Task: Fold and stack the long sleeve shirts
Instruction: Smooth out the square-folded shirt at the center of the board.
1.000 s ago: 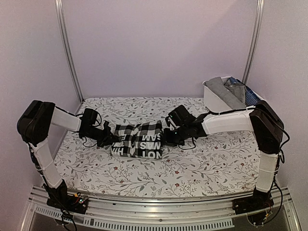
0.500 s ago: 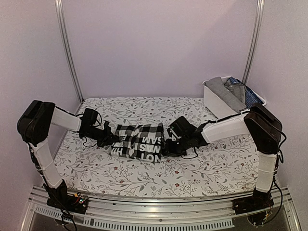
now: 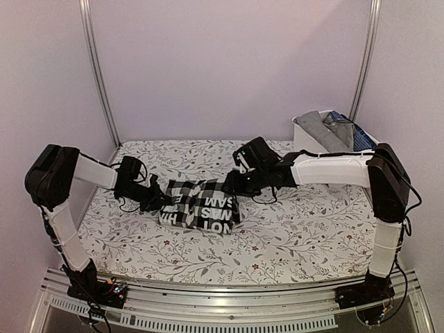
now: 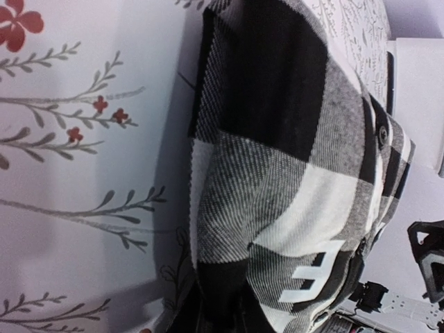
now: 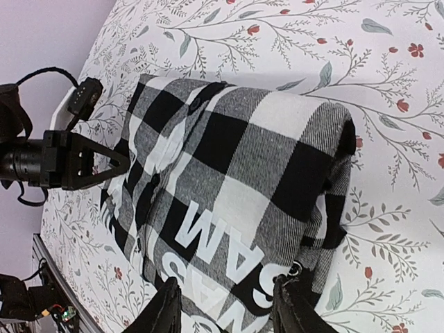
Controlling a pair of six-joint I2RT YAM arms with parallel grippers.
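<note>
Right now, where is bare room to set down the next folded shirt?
Widest bare patch: the near right of the table, between the checked shirt and the right arm's base. Also the strip behind the shirt, to the back wall. Crowded: both shirt ends, at the left gripper and right gripper, and the bin corner.

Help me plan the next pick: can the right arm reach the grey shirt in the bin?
Probably yes: the right gripper is open and empty, and the grey shirt lies uncovered in the bin on that arm's side.
</note>
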